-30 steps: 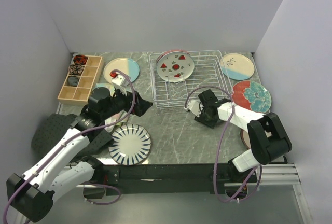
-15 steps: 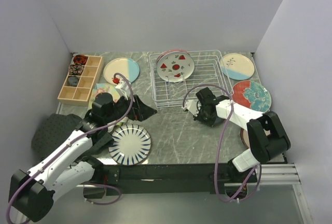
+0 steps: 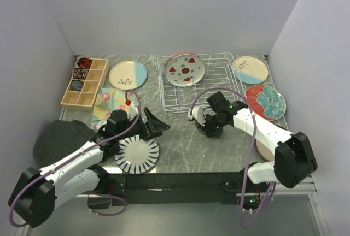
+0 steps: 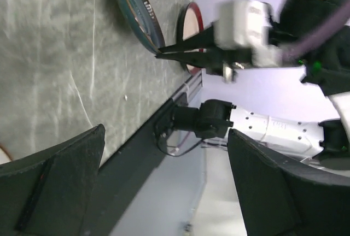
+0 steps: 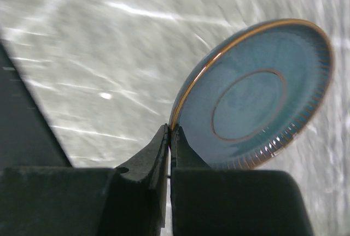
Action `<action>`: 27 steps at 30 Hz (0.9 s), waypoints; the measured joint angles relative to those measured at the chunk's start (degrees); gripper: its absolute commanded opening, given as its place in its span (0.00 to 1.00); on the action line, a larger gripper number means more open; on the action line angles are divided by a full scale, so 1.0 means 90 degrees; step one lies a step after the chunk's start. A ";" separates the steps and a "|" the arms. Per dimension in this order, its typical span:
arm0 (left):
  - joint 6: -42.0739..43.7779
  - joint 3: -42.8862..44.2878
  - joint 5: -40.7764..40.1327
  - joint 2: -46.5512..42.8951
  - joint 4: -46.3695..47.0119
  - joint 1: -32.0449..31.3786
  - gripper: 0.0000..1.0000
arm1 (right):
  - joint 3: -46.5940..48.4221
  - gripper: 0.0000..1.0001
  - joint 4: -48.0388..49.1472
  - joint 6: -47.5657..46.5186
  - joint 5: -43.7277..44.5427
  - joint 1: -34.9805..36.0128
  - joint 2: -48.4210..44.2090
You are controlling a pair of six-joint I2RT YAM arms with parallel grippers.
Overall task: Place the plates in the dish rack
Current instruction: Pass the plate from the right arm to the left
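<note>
Right gripper (image 5: 170, 131) pinches the rim of the teal plate (image 5: 251, 96), apparently tilted; left gripper (image 3: 156, 122) spread.

Overhead light: I see soft, even brightness from above; faint shadows on the grey marbled tabletop (image 3: 180, 137); sharp throughout.
Glare: right wrist, white hot spot at 11 o'clock, streaked reflections.
Focus: dark teal glazed round plate (image 5: 257, 99) crisp; right gripper (image 5: 170, 129) dark, soft at 6 o'clock.
Left wrist: left gripper (image 4: 164, 137) fingers (image 4: 60, 187) blurred, black at 8 and 4 o'clock; white arm casing (image 4: 243, 17) smeared at 1 o'clock.
</note>
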 measured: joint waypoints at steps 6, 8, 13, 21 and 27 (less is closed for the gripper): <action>-0.0840 0.0119 -0.0622 0.1013 0.0117 -0.0753 0.93 | 0.0000 0.00 -0.0185 -0.0121 -0.0806 0.0270 -0.0573; -0.1032 0.0240 -0.0760 0.1416 0.0126 -0.0896 0.92 | 0.0000 0.00 -0.0194 -0.0160 -0.0964 0.0313 -0.0746; -0.1447 0.0639 -0.0986 0.2341 0.0291 -0.1105 0.92 | -0.0007 0.00 -0.0185 -0.0231 -0.1200 0.0386 -0.1076; -0.1853 0.1132 -0.0974 0.3429 0.0882 -0.1202 0.82 | -0.0029 0.00 -0.0177 -0.0253 -0.1234 0.0687 -0.1115; -0.1991 0.1423 -0.0835 0.4014 0.1073 -0.1207 0.43 | -0.0032 0.00 -0.0175 -0.0255 -0.1234 0.0872 -0.1115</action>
